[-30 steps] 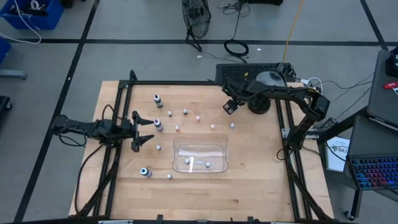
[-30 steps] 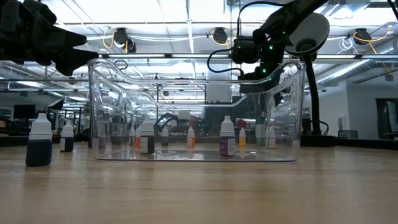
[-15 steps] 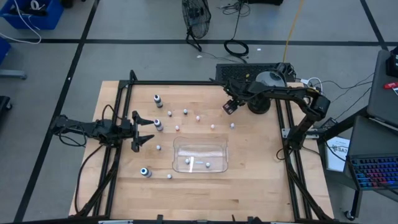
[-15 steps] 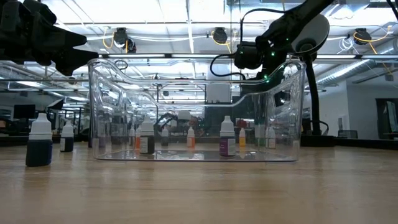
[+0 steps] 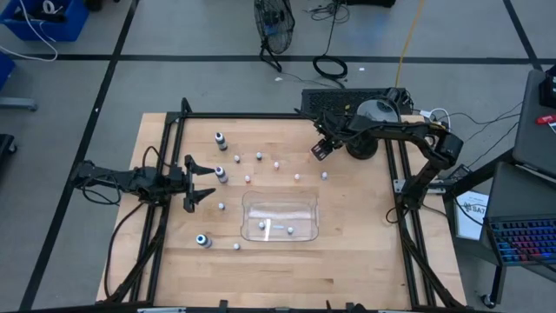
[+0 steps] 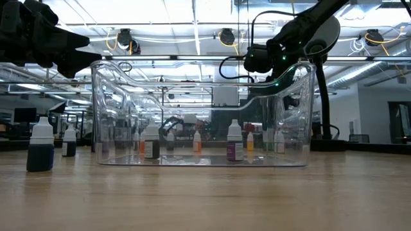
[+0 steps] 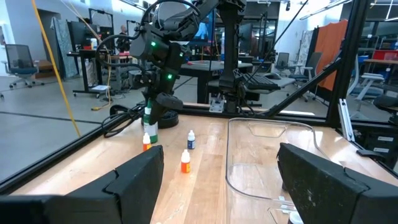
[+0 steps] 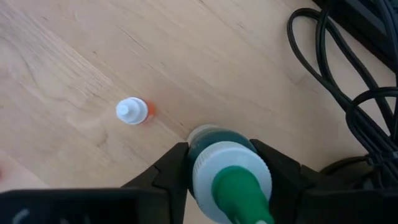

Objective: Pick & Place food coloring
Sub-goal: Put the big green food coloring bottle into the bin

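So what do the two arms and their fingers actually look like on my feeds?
Both arms are dark, slim and jointed, with black cables looping along them. The left gripper has two flat, angular black fingers. The right gripper has similar matte black fingers, and small green lights glow on its wrist in the low view.

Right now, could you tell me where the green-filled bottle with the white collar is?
The green-filled bottle with the white collar sits between the right tool's fingers, above the table's far right part, near an orange bottle.

no readable text, label, brand or number anywhere; paper sheet (image 5: 474, 209) beside the worktop (image 5: 365, 252) carries print, too small to read.
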`<state>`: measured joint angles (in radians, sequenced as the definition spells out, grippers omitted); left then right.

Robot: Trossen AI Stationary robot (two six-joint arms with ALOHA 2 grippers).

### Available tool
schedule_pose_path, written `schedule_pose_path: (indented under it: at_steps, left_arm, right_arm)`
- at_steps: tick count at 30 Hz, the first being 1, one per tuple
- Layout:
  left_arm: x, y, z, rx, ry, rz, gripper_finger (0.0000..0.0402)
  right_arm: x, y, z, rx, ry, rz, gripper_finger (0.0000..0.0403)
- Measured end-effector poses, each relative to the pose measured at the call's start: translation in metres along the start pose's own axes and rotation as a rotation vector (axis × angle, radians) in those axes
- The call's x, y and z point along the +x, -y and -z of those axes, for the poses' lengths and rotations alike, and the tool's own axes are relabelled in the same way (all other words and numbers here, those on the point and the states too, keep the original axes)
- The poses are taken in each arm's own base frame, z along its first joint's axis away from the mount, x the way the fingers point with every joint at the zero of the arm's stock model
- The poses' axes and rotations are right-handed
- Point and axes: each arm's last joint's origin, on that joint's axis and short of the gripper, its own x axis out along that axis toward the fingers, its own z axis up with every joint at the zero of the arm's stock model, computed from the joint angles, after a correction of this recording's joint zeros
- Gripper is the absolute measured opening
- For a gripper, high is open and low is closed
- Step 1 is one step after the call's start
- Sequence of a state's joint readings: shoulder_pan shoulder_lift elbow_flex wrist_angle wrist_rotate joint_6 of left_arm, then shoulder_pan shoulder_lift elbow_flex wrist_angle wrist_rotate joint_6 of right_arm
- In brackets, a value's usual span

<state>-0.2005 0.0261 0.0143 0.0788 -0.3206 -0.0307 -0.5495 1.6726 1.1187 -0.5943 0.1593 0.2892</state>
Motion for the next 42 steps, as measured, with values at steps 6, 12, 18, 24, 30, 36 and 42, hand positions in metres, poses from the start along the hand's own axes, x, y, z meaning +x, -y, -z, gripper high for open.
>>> schedule_pose_path:
  at_steps: [6, 12, 18, 24, 30, 36, 42]
  left_arm:
    - [0.000, 0.000, 0.000, 0.000, 0.000, 0.000, 0.0310]
    - [0.000, 0.000, 0.000, 0.000, 0.000, 0.000, 0.0310]
    - [0.000, 0.000, 0.000, 0.000, 0.001, 0.000, 0.0310]
    - [0.000, 0.000, 0.000, 0.000, 0.000, 0.000, 0.0310]
    - [0.000, 0.000, 0.000, 0.000, 0.000, 0.000, 0.0310]
    - [0.000, 0.000, 0.000, 0.000, 0.000, 0.000, 0.0310]
    - [0.000, 0.000, 0.000, 0.000, 0.000, 0.000, 0.0310]
  right_arm:
    - [-0.007, -0.007, 0.001, -0.092, 0.007, 0.016, 0.0135]
    - [-0.058, -0.028, 0.002, -0.155, 0.172, -0.071, 0.0134]
    - [-0.120, -0.051, 0.027, -0.212, 0.360, -0.158, 0.0134]
    - [-0.172, -0.087, 0.062, -0.327, 0.553, -0.329, 0.0134]
    - [-0.193, -0.144, 0.100, -0.458, 0.675, -0.513, 0.0133]
    - [-0.161, -0.178, 0.121, -0.533, 0.487, -0.443, 0.0133]
    - [-0.137, -0.199, 0.115, -0.537, 0.315, -0.368, 0.0133]
